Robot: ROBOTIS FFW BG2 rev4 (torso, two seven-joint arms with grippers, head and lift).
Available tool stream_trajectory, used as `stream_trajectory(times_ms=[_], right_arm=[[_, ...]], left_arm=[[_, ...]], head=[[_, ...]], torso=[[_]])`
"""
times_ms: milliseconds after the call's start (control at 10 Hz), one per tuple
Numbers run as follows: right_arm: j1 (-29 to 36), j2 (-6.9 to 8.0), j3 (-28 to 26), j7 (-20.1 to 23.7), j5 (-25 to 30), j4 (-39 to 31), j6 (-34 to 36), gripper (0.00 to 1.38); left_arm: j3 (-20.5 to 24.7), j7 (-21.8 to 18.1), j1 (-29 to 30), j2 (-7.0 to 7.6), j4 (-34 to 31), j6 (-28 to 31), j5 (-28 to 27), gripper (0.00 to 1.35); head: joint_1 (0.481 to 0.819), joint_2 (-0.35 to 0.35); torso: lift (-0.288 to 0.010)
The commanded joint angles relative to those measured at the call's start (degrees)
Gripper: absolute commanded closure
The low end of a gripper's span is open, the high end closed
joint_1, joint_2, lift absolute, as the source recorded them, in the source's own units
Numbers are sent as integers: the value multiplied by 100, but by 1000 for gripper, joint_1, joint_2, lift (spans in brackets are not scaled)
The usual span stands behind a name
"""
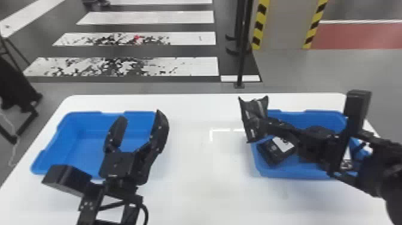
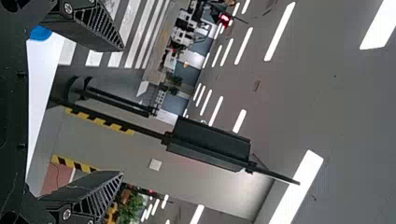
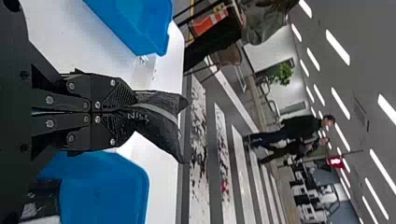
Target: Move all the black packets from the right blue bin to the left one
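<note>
Right gripper (image 1: 259,129) pinching a black packet (image 1: 254,108)
Pale lettering (image 3: 137,115) crosses it; left gripper (image 1: 140,115) spread; white label (image 1: 284,144) in the right blue bin (image 1: 287,173).

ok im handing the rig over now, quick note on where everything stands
Right gripper: shut on a black packet, held up near the right bin's inner edge.
Left gripper: open, empty, by the left bin's right side.
Right blue bin: a black packet with a white patch lies inside; more contents partly behind the right arm, count unclear.
Done: one packet gripped and out of the bin.
Left: release it in the left blue bin, then move the rest.
</note>
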Motion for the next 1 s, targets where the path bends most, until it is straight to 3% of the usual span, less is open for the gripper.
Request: stream_trajectory(times_ms=[0,100,300,900], right_arm=[[-491,-95,406,406,-296,673,-160,1144],[-828,-122,680,792,-365,1180,-259,1144],[-1194,-148,1172,1117,-730,1658,-315,1144],[-1377,-183,2097,1258,-1587,1615,-343,1142]], left_arm=[[-181,-94,-48,49,-90,77,391,110],[-375,-235,-118,102,-104,288,848,110],[-501,-402,-231,128,-104,583,985,110],[-432,-490,-273,111,-104,935,974,113]], head=[[695,49],[695,56],[695,73],[695,154]], torso=[[-168],[-168],[-168],[-168]])
